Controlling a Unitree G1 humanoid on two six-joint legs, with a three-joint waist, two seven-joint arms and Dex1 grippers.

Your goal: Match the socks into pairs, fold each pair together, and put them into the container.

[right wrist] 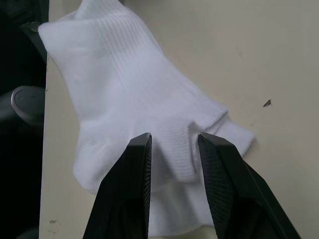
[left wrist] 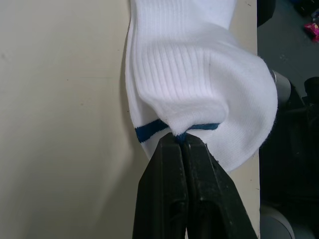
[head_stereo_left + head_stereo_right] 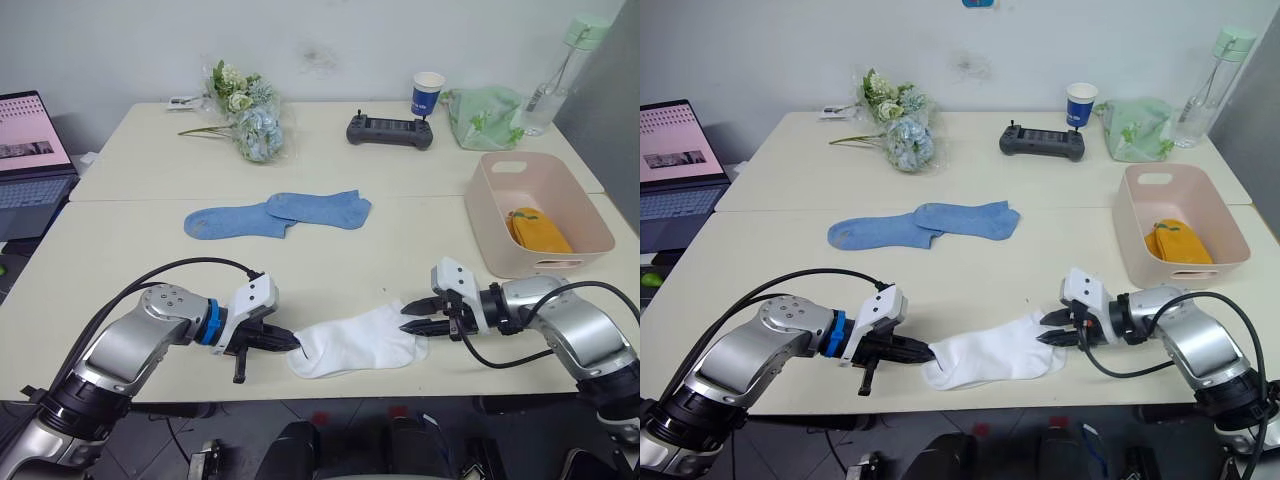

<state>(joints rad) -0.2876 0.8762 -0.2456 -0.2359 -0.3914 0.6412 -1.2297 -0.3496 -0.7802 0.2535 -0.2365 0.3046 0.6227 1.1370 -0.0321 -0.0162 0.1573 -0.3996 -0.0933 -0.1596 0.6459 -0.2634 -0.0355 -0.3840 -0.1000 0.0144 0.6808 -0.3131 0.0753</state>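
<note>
the white socks (image 3: 355, 342) lie as one stacked pair at the near edge of the worktop (image 3: 120, 230), between the two arms. they lie flat and on top of each other, so i judge that they are already matched and the fold is the step in hand. the left gripper (image 3: 292, 343) holds the toe end: in the left wrist view its fingers (image 2: 172, 199) are pressed together and pinch the edge with the dark blue trim, which lifts the cloth into a small ridge. this grip probably serves to carry that end over the other end. the right gripper (image 3: 408, 317) is at the opposite end, and its fingers (image 1: 134, 179) are spread with the sock edge between them, not yet closed on it. it seems to wait there to hold this end down or to take it.

the two light blue socks (image 3: 275, 215) lie further back in the middle of the worktop, overlapping a little and not folded, so this pair is left for later. the container (image 3: 590, 225) stands on the robot's right, well apart from the white pair, and a folded mustard-yellow pair (image 3: 540, 230) already lies inside it.

at the far side are a paper cup (image 3: 427, 94), a black controller (image 3: 390, 130), a green cloth bag (image 3: 485, 118) and artificial flowers (image 3: 250, 115).
</note>
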